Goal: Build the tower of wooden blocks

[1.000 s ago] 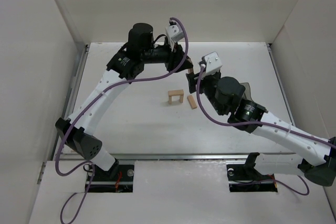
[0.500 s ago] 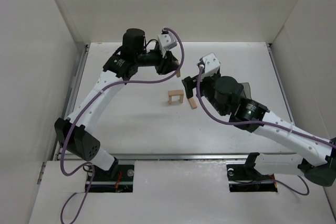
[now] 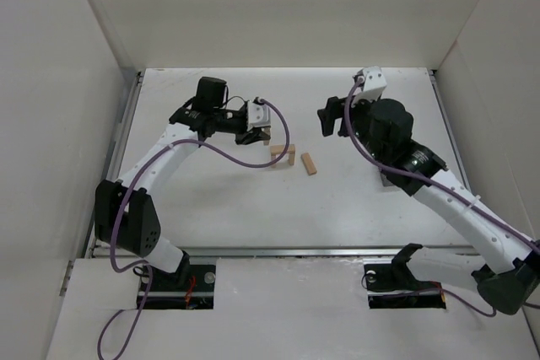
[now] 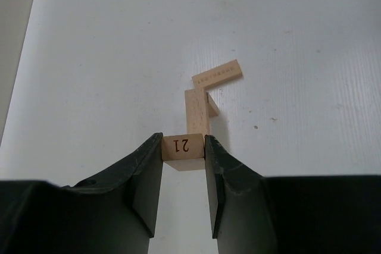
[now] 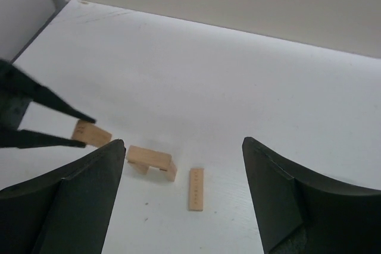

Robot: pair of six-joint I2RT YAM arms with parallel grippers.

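- The left tool [image 3: 257, 135] is clamping a plank [image 4: 183, 146] by its two long faces, with the end stamped "21" facing the wrist camera.
- That plank is tilted between the fingers [image 4: 149, 171], clear of the surface [image 3: 211, 200].
- Just ahead of the left tool, the tower [image 4: 198, 110] is standing on the surface. It is a small arch, with one plank lying flat across two short uprights.
- In the right wrist view, the held plank is sitting apart from the arch, with a gap showing between them. I cannot tell how high it is above the arch.
- Beyond the arch from the left tool, a loose plank [image 4: 217, 75] is lying flat on the surface, near the arch but not touching it.
- The right tool [image 3: 332, 115] is hanging with its fingers wide apart and nothing between them.
- Ahead of and below the right tool, the arch is sitting toward its left finger [image 5: 89, 188], and the loose plank is lying nearer the middle of the gap.
- White walls [image 3: 295, 14] are enclosing the surface on three sides.
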